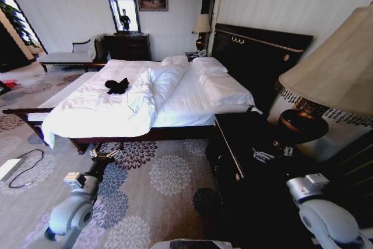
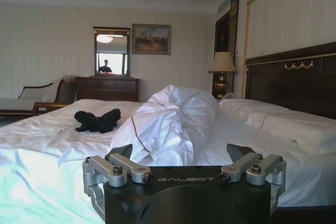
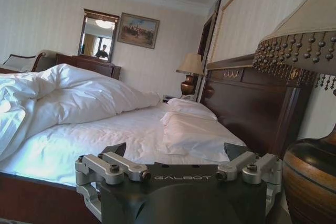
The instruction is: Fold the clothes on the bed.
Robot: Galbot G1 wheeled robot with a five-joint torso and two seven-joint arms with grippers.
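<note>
A bedroom with patterned carpet: the bed [image 1: 192, 94] lies ahead, the shirt [image 1: 117, 86] crumpled on its far left side, well apart from both arms. The left gripper [image 2: 184, 156] and right gripper [image 3: 178, 153] hang wide and empty (each marked "GALBOT"). Approach stage, I judge; next calls for closing in.

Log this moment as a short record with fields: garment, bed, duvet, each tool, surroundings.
garment: black T-shirt, crumpled in a heap on the white duvet, unfolded
bed: dark-framed bed with tall headboard, pillows at the head
duvet: white duvet bunched into a ridge beside the shirt
left tool: left tool open, low over the carpet, short of the bed
right tool: right tool open, above the dark nightstand
surroundings: table lamp on the nightstand, floral carpet
</note>
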